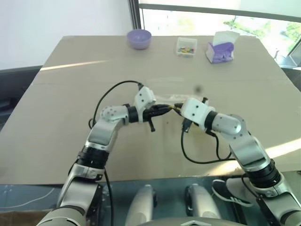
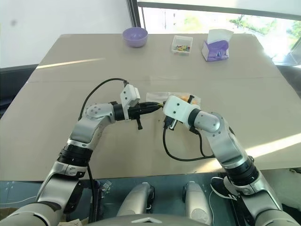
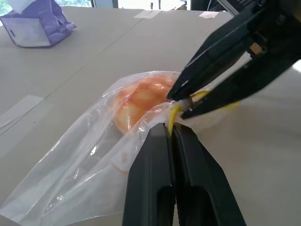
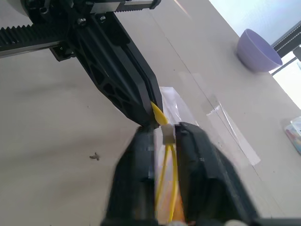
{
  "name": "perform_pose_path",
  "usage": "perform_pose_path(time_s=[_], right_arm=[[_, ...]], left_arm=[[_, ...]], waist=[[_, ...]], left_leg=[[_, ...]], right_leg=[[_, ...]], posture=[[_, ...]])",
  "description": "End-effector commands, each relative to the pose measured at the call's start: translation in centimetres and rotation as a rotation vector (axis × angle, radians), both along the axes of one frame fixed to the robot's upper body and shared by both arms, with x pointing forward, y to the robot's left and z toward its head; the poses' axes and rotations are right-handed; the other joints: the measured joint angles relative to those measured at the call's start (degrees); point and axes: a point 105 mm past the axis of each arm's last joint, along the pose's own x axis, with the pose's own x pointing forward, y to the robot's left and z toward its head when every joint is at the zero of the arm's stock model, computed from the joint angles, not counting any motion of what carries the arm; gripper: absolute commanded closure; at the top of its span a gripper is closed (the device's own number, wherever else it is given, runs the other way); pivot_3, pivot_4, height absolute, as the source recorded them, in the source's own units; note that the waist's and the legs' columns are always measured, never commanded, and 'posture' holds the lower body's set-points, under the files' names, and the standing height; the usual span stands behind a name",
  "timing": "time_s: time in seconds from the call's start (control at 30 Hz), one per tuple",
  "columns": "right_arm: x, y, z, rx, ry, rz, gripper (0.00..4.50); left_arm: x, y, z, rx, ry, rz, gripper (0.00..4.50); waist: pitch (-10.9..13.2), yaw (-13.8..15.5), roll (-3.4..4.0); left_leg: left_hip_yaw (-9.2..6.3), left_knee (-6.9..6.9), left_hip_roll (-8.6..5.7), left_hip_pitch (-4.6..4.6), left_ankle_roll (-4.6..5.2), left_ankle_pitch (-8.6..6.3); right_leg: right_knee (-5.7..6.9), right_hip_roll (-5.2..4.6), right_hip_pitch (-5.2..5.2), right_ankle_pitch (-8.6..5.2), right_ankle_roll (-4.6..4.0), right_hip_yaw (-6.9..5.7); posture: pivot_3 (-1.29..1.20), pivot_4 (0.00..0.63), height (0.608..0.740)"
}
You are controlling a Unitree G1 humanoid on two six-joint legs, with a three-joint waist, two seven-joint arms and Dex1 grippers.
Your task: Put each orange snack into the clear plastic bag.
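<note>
We're in what looks like an office or lab test area: a big table (image 1: pixel 70 94) covered in plain brown cardboard, a large window (image 1: pixel 221 19) behind with trees outside, white wall, and props lined up, purple bowl (image 1: pixel 139 38), tissue pack (image 1: pixel 220 48).

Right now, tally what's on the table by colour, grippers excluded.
Purple: 2, the bowl and the tissue pack
Orange: 1, the orange snack, inside the bag
Clear: 2, the clear plastic bag with its yellow seal strip, and the small box of coloured bits
Total: 5
</note>
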Motion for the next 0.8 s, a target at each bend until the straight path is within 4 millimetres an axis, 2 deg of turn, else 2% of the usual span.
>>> perform_pose_path(time_s=[0.03, 0.3, 0.53, 0.8], right_arm=[[0.0, 0.2, 1.2, 0.012, -0.054, 0.009, 4.46], [0.1, -0.2, 1.1, -0.007, -0.065, -0.001, 4.46], [0.3, -3.5, -0.5, -0.106, -0.06, -0.075, 4.46], [-0.5, -7.0, -1.8, -0.158, -0.03, -0.161, 4.46]], left_arm=[[-0.4, -0.2, 1.5, -0.019, -0.061, -0.013, 4.5], [-0.3, 0.0, 1.6, -0.022, -0.062, -0.009, 4.5], [0.2, 1.4, 1.7, -0.036, -0.044, 0.013, 4.5], [0.4, 2.3, 1.6, -0.022, -0.05, 0.023, 4.5]], waist=[[0.0, 0.0, 0.0], [0.0, 0.0, 0.0], [0.0, 0.06, 0.0], [0.0, 0.07, -0.01]], left_leg=[[0.0, 0.0, 0.0, 0.0, 0.0, 0.0], [0.0, 0.0, 0.0, 0.0, 0.0, 0.0], [0.0, 0.0, 0.0, -0.01, 0.0, 0.0], [0.01, 0.0, 0.0, -0.01, 0.0, 0.0]], right_leg=[[0.0, 0.0, 0.0, 0.0, 0.0, 0.0], [0.0, 0.0, 0.0, 0.0, 0.0, 0.0], [-0.01, 0.0, 0.0, 0.0, 0.0, 0.0], [-0.02, -0.01, 0.0, 0.0, 0.0, 0.0]], posture=[[0.0, 0.15, 0.737], [0.0, 0.15, 0.737], [0.0, 0.15, 0.737], [0.0, 0.15, 0.737]])
